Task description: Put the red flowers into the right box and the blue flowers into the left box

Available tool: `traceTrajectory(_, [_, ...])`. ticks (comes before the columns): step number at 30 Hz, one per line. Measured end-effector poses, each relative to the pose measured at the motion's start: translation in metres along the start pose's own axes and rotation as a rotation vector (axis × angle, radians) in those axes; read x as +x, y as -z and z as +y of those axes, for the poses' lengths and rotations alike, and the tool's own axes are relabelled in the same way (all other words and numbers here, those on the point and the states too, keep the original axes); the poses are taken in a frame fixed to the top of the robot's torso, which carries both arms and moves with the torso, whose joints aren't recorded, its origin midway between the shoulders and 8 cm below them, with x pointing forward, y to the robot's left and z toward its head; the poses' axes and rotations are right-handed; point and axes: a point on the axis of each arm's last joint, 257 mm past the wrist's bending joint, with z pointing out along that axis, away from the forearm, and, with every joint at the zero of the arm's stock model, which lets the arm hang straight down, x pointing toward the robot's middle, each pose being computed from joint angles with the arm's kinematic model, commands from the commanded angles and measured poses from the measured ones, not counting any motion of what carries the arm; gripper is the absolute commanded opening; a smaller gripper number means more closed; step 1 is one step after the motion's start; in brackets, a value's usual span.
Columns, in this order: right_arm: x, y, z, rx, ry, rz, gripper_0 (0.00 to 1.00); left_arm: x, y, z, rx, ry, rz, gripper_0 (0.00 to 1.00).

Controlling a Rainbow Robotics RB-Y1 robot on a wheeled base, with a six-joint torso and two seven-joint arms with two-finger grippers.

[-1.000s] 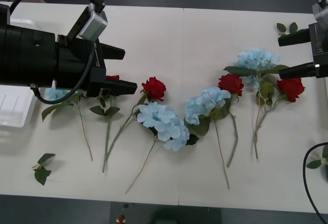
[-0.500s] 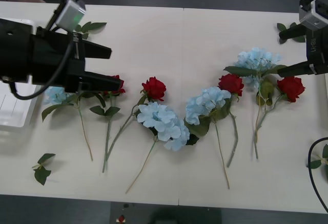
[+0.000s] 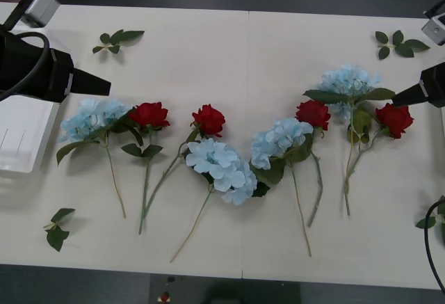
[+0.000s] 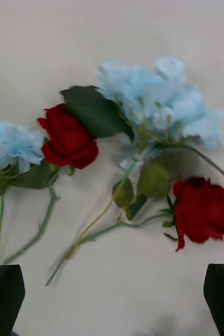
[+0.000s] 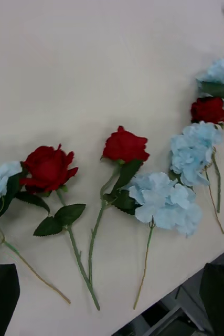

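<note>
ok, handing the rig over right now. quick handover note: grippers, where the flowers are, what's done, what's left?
Left gripper: open, empty, at the table's left edge above the left box.
Right gripper: open, empty, at the right edge near the rightmost rose.
Red flowers: all four on the table, at.
Blue flowers: all four on the table, at.
Done: nothing sorted; the visible part of the left box holds no flowers.
Left: all eight flowers. Probably start with the outermost flower on each side.
</note>
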Motion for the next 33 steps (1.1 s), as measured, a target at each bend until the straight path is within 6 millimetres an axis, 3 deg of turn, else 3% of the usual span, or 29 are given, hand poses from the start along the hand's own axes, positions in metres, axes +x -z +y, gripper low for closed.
traceTrajectory(6, [0.014,0.001,-0.028,0.121,-0.517,0.022,1.00,0.027,-0.016,0.033,-0.102,0.145,0.040,1.00])
traceTrajectory(11, [0.027,-0.003,-0.043,0.193,-0.726,0.022,1.00,0.057,-0.038,0.050,-0.187,0.317,0.094,1.00])
traceTrajectory(15, [0.036,-0.016,-0.051,0.228,-0.873,-0.004,1.00,0.073,-0.048,0.062,-0.235,0.350,0.122,1.00])
traceTrajectory(25, [0.062,-0.065,-0.055,0.244,-0.924,0.075,1.00,0.085,-0.040,0.118,-0.391,0.452,0.129,1.00])
traceTrajectory(33, [0.061,-0.097,-0.053,0.286,-0.851,0.078,1.00,0.097,-0.075,0.131,-0.436,0.456,0.186,1.00])
